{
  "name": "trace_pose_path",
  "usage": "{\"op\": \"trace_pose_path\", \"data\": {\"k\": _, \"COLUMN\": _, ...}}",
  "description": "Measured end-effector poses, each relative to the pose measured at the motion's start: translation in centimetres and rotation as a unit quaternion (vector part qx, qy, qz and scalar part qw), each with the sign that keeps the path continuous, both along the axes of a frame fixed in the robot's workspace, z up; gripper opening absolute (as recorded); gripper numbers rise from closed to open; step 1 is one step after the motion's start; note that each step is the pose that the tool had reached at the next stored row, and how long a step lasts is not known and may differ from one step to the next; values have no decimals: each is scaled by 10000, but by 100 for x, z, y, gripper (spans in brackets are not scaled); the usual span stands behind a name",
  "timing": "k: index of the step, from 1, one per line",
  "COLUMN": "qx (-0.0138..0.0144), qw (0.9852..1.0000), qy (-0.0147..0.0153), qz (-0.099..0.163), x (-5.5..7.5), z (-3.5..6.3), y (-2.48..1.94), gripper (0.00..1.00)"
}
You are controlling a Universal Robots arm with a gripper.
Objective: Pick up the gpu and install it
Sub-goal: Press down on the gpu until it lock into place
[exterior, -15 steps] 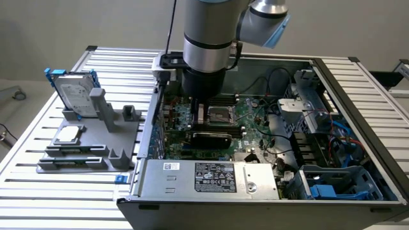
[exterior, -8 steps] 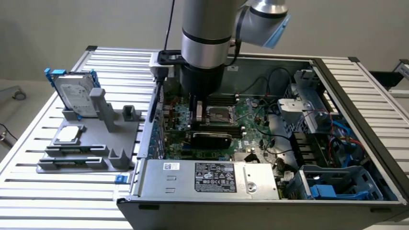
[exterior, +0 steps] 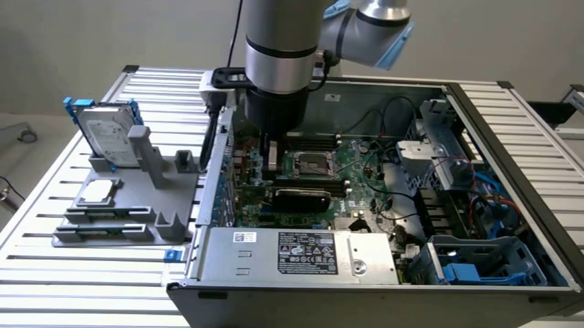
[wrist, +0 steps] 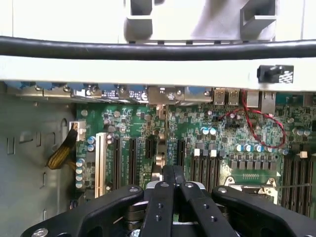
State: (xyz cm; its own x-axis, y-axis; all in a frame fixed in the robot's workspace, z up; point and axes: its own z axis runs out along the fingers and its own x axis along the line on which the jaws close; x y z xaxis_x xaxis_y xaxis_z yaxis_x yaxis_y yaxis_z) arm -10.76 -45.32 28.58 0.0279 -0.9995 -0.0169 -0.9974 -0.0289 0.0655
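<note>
Bench (exterior: 73,287): ribbed aluminium slats, matt silver. Computer case (exterior: 365,99): open grey sheet-steel tower lying on its side, mid-bench. Motherboard (exterior: 360,184): green laminate, black slot rows, bare metal socket. End effector (wrist: 173,175): black jointed metal fingers, closed tip to tip, set low inside the case at 9 o'clock of the socket. Gpu (exterior: 299,199): thin green card on edge among the slots, glossy rounded black cooler, long axis 9-to-3 o'clock, at 5 o'clock just below the end effector. The closed tips do not pinch its upper edge.
</note>
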Motion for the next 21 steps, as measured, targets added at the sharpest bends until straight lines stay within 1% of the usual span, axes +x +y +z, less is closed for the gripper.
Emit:
{"op": "trace_pose_path", "data": {"k": 1, "qx": -14, "qw": 10000, "qy": 5, "qz": 1, "x": -22, "z": -1, "y": 0, "gripper": 11}}
{"op": "trace_pose_path", "data": {"k": 2, "qx": -38, "qw": 10000, "qy": 14, "qz": 2, "x": -42, "z": -1, "y": 0, "gripper": 11}}
{"op": "trace_pose_path", "data": {"k": 6, "qx": -188, "qw": 9998, "qy": 66, "qz": 6, "x": -111, "z": 0, "y": 0, "gripper": 11}}
{"op": "trace_pose_path", "data": {"k": 7, "qx": -218, "qw": 9997, "qy": 82, "qz": 6, "x": -127, "z": -1, "y": 0, "gripper": 11}}
{"op": "trace_pose_path", "data": {"k": 8, "qx": -236, "qw": 9997, "qy": 102, "qz": 7, "x": -141, "z": -1, "y": 0, "gripper": 11}}
{"op": "trace_pose_path", "data": {"k": 10, "qx": -255, "qw": 9996, "qy": 146, "qz": 7, "x": -168, "z": 1, "y": -1, "gripper": 11}}
{"op": "trace_pose_path", "data": {"k": 14, "qx": -261, "qw": 9993, "qy": 255, "qz": 11, "x": -204, "z": 7, "y": 0, "gripper": 11}}
{"op": "trace_pose_path", "data": {"k": 15, "qx": -264, "qw": 9993, "qy": 276, "qz": 11, "x": -209, "z": 10, "y": 0, "gripper": 11}}
{"op": "trace_pose_path", "data": {"k": 19, "qx": -284, "qw": 9990, "qy": 346, "qz": 12, "x": -226, "z": 24, "y": 0, "gripper": 11}}
{"op": "trace_pose_path", "data": {"k": 21, "qx": -302, "qw": 9989, "qy": 368, "qz": 12, "x": -229, "z": 40, "y": 1, "gripper": 11}}
